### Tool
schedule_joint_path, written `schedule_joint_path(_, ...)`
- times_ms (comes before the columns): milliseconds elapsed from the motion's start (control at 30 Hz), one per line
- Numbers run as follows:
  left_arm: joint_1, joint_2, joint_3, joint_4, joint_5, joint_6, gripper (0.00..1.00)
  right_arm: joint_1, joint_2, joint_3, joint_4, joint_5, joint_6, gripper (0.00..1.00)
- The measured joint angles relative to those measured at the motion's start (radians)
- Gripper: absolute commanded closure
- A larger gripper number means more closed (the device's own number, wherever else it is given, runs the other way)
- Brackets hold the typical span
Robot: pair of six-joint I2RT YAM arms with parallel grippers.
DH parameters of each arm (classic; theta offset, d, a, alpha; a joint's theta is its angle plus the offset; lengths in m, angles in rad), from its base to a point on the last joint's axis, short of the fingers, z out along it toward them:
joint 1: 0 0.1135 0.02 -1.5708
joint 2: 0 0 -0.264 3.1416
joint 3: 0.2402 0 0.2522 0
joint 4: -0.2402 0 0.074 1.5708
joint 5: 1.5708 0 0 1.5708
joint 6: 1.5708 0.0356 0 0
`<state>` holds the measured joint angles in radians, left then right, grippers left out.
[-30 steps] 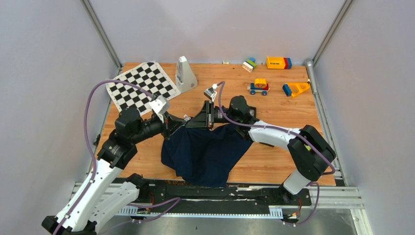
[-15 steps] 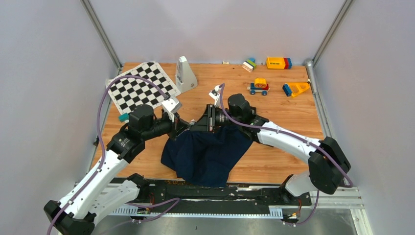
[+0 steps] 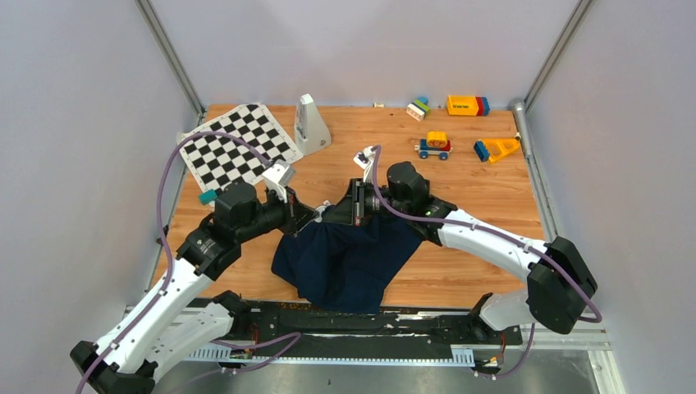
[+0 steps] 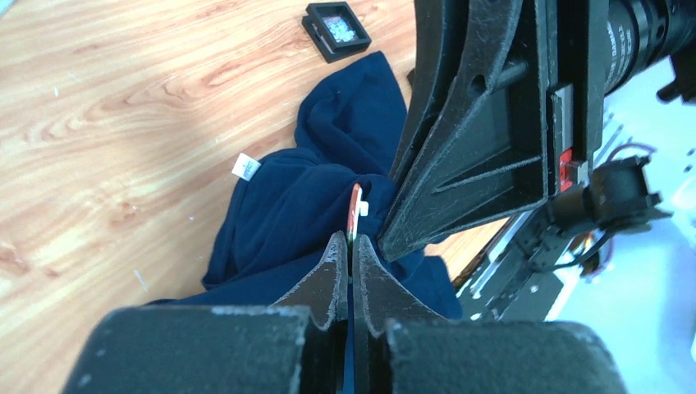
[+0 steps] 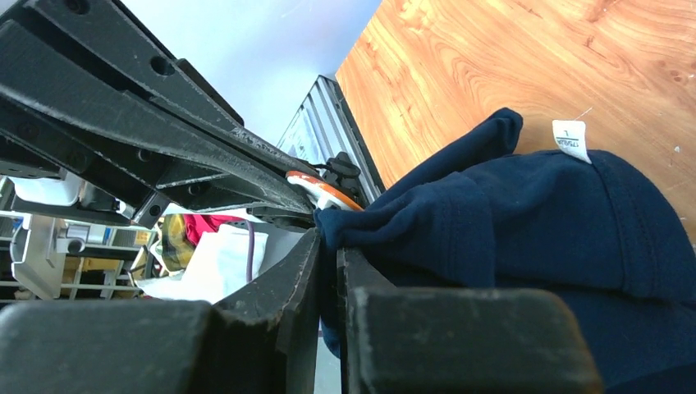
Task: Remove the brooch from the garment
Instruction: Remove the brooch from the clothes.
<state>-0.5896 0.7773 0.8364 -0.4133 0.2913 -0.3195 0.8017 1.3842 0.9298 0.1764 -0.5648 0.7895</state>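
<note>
Right claw (image 5: 328, 242) tighter on garment (image 5: 509, 222); glinting bits (image 4: 336, 25) in black box (image 4: 330, 54)

Crumpled dark navy garment (image 3: 345, 258), one fold lifted, small orange-and-white brooch (image 5: 324, 190) at the fold's tip

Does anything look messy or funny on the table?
Yes. The navy garment isn't lying flat: it's a crumpled heap, with its far edge pinched up between the left gripper and right gripper. The little orange-and-white brooch sticks out at the left gripper's tips.
</note>
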Motion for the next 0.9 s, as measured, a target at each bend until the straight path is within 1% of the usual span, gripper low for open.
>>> schedule_joint_path(33, -0.001, -0.02, -0.021, 0.017, -0.013, -0.042, 1.0, 0.002, 0.0, 0.0, 0.0, 0.0, -0.007, 0.94)
schedule_joint_path(100, -0.003, -0.049, -0.06, 0.056, -0.034, -0.111, 1.0, 0.003, 0.005, 0.001, -0.002, -0.003, -0.017, 0.87)
schedule_joint_path(233, -0.003, -0.087, -0.144, 0.142, -0.075, -0.244, 1.0, 0.003, 0.023, -0.001, -0.006, -0.01, -0.033, 0.7)
schedule_joint_path(300, -0.003, -0.099, -0.177, 0.179, -0.095, -0.286, 1.0, 0.003, 0.019, -0.017, -0.002, -0.011, -0.041, 0.67)
schedule_joint_path(433, -0.004, -0.146, -0.23, 0.224, -0.13, -0.326, 1.0, 0.002, -0.007, -0.08, 0.007, -0.013, -0.06, 0.66)
schedule_joint_path(467, -0.004, -0.162, -0.244, 0.236, -0.14, -0.33, 1.0, 0.002, -0.015, -0.093, 0.008, -0.017, -0.063, 0.63)
schedule_joint_path(600, -0.004, -0.2, -0.272, 0.28, -0.162, -0.335, 1.0, -0.003, -0.038, -0.114, 0.008, -0.028, -0.071, 0.45)
schedule_joint_path(733, -0.003, -0.207, -0.277, 0.317, -0.155, -0.335, 1.0, -0.036, -0.091, -0.142, 0.02, -0.044, -0.072, 0.23)
schedule_joint_path(833, -0.003, -0.222, -0.309, 0.391, -0.127, -0.347, 1.0, -0.071, -0.145, -0.16, 0.061, -0.067, -0.058, 0.11)
schedule_joint_path(900, -0.003, -0.23, -0.338, 0.447, -0.105, -0.368, 1.0, -0.083, -0.164, -0.161, 0.1, -0.072, -0.039, 0.1)
